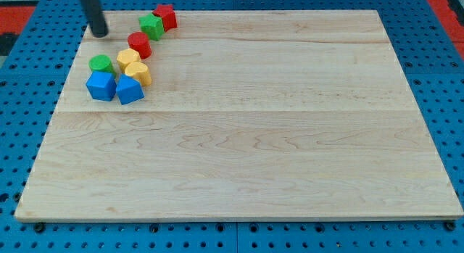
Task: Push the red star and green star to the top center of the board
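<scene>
Pale wood makes up the surface (290,151), and all the blocks cluster near its upper left corner. The red star (166,16) lies at the view's top, touching the green star (151,26) just below-left of it. A red cylinder (138,44) follows, then two yellow blocks (133,64), a green cylinder (101,63) and two blue blocks (114,88). The tip (99,33) rests left of the green star, apart from it. The arm has a gripper, seen only as a dark rod.
</scene>
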Motion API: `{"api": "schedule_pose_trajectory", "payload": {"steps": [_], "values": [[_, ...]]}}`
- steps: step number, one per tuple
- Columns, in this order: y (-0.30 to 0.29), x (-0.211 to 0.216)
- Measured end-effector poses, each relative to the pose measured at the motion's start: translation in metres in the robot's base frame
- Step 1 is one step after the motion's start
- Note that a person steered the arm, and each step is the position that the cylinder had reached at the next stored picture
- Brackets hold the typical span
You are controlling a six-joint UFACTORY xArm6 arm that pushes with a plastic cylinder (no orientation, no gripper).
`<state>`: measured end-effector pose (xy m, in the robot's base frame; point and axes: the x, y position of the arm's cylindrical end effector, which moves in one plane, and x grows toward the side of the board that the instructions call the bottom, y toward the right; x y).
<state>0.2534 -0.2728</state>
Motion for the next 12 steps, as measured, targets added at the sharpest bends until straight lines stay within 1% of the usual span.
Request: {"api": "schedule_pose_trajectory", "payload": {"steps": [1,2,3,4,5,6,7,9,11,12], "values": [[-0.001,-0.04],[0.053,-0.061],[0.122,-0.061],[0.174,-0.06],[0.163,-0.06],[0.097,-0.057],[0.066,-0.026],[0.153,-0.015],[0.158,-0.006],[0.148,0.017]]}}
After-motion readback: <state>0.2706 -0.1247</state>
